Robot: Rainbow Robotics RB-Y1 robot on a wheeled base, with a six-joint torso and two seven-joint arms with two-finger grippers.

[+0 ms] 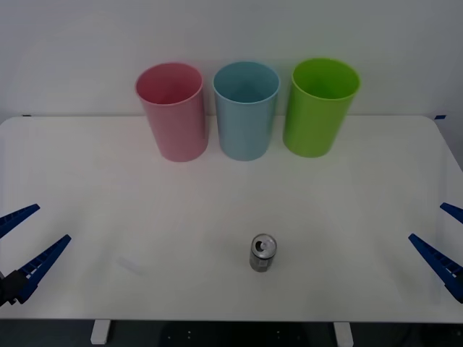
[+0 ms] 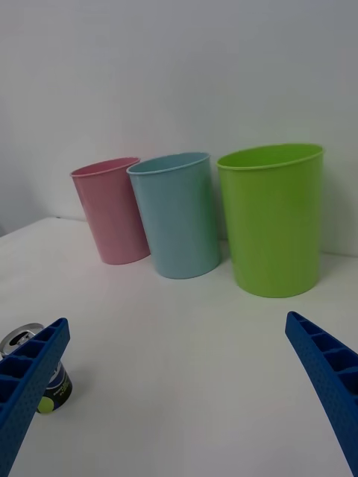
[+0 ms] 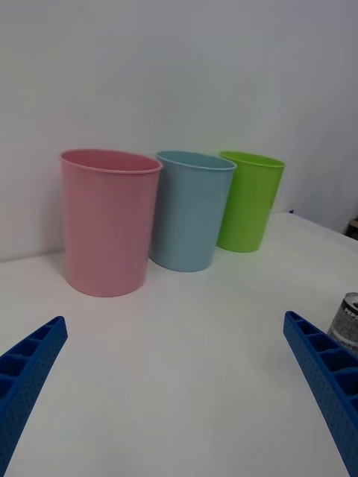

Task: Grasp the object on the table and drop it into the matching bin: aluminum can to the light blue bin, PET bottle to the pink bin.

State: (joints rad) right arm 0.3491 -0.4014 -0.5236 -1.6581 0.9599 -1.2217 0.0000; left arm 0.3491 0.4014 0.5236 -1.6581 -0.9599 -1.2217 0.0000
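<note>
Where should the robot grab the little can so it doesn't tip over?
Probably around the middle of the aluminum can's round dark sides, one finger on each side. It stands upright on the table with open space around it, so the right hand, open and a bit nearer, could come in level from its side.

Pink bin (image 1: 172,112), light blue bin (image 1: 246,110), lime green bin (image 1: 321,107), white table (image 1: 217,202)

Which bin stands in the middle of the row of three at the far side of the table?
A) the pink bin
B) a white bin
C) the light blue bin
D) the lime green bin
C: in the front view the light blue bin stands between the pink bin on its left and the lime green bin on its right.
</note>
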